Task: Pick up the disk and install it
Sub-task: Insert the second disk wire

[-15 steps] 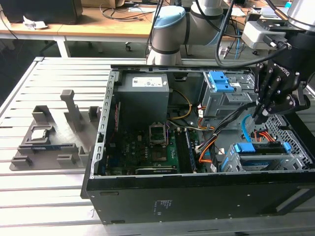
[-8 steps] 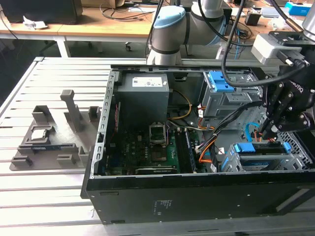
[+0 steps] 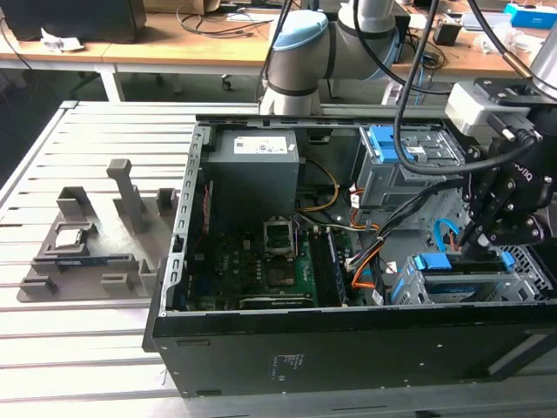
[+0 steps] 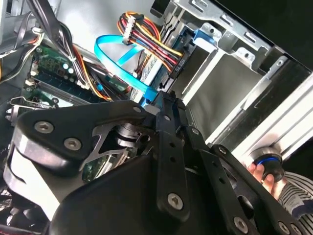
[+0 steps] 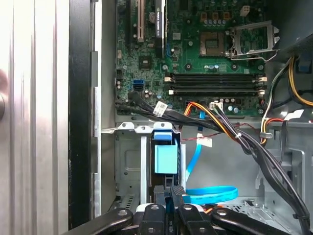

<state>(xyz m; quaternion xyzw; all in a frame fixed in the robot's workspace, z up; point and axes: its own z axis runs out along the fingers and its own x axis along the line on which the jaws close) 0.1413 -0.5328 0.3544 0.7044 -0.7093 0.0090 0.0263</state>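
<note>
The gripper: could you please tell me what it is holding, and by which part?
It cannot be told: the gripper sits at the blue end of the disk in the drive cage, with the contact hidden.

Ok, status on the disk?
Gripper low in drive cage, right above disk. Disk lying in cage, blue rails on. Blue cable close beside it.

You see a slatted metal table (image 3: 87, 366) carrying the open computer case (image 3: 348, 348) and, towards the exterior view's left, a grey fixture tray (image 3: 87, 252).
</note>
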